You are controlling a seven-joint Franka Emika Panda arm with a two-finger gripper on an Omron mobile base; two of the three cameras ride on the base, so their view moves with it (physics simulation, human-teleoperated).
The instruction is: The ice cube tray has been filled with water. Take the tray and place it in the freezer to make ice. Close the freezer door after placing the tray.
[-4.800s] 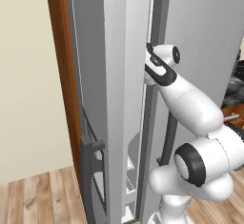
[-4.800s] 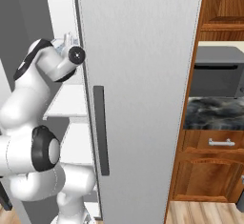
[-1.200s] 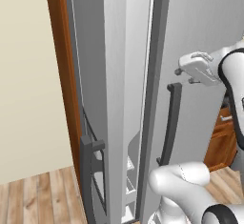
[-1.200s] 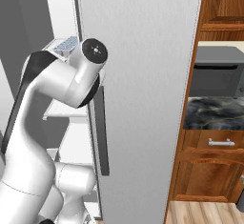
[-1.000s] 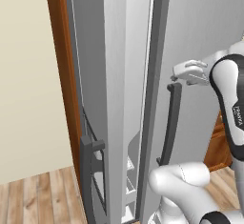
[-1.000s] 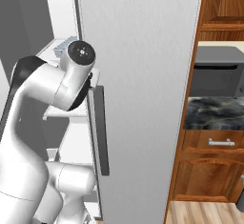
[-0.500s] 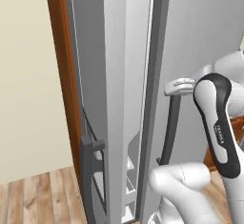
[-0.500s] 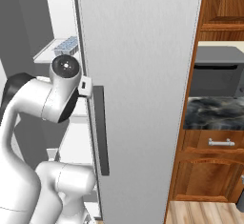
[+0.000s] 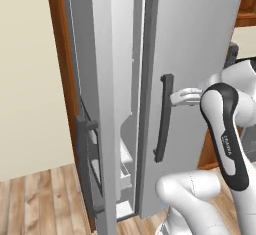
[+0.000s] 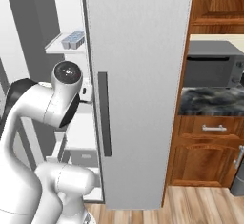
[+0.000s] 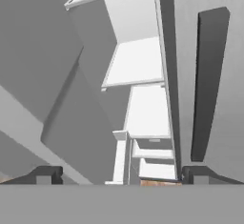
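The ice cube tray (image 10: 73,39) lies on an upper white shelf inside the freezer (image 10: 78,123), its small cells pale blue-grey with water. The freezer door (image 9: 91,129) stands wide open at the left, seen nearly edge-on, with its dark handle (image 9: 86,171) low down. My gripper (image 9: 175,98) is outside the compartment, open, close in front of the plain door's handle (image 9: 162,119) with nothing between its fingers. In the hand view the gripper (image 11: 121,174) looks down the open freezer (image 11: 143,108) past the inner face of the freezer door (image 11: 52,75).
The plain grey fridge door (image 10: 143,75) is closed to the right of the freezer. Brown wooden cupboards (image 10: 209,156), a dark stone counter (image 10: 209,101) and a dark appliance (image 10: 212,68) lie further right. A beige wall (image 9: 30,79) and wood floor (image 9: 45,199) lie left of the freezer door.
My arm has folded downward, and the open gripper has come down and to the left, from in front of the plain door to close by its handle. The tray and both doors stay put.
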